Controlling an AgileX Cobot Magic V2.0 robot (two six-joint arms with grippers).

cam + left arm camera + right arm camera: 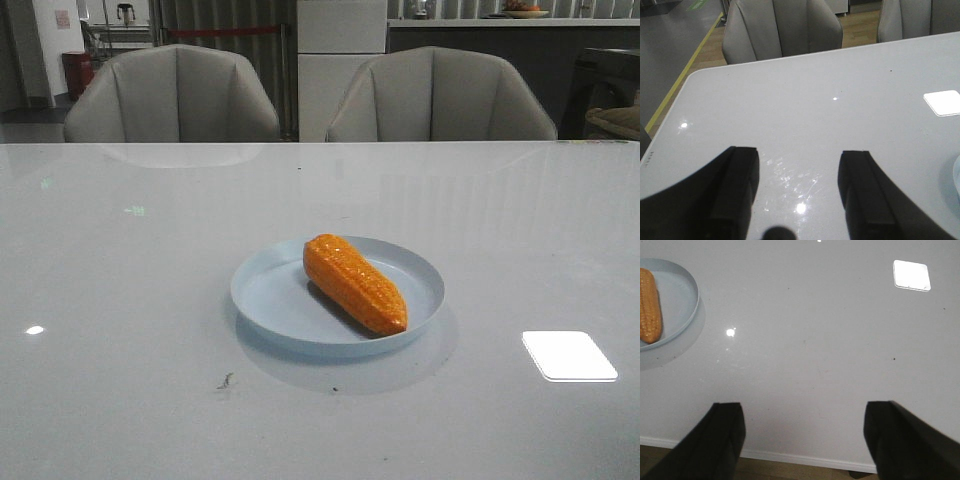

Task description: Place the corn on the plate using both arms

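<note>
Orange and glossy, the corn [355, 283] lies inside the pale blue plate [262, 292], near the middle of a grey, shiny table [120, 300]. The cob runs diagonally across the plate, its blunt end toward the far side and its tapered tip pointing toward the near right rim. It rests on the plate's flat floor, inside the low raised rim.

Neither arm appears in the front view. The left gripper [799, 192] shows only in its own wrist camera — two dark fingers [737, 187] spread apart with bare tabletop between them, holding nothing. A sliver of the plate's pale edge [957, 177] shows at the border of that view, well apart from the fingers.

The right gripper [805, 440] is also spread wide and empty, its dark fingers [722, 432] hanging over the table's near edge, where a strip of wooden floor shows below. In that view the plate [687, 295] and the corn [650, 305] sit at the picture's border, well apart from the fingers, with only bare table surface between them.

Beyond the table stand two grey padded chairs [175, 95], side by side. A bright square reflection of a ceiling light [568, 355] lies on the tabletop to the right of the plate — near it, not touching.
</note>
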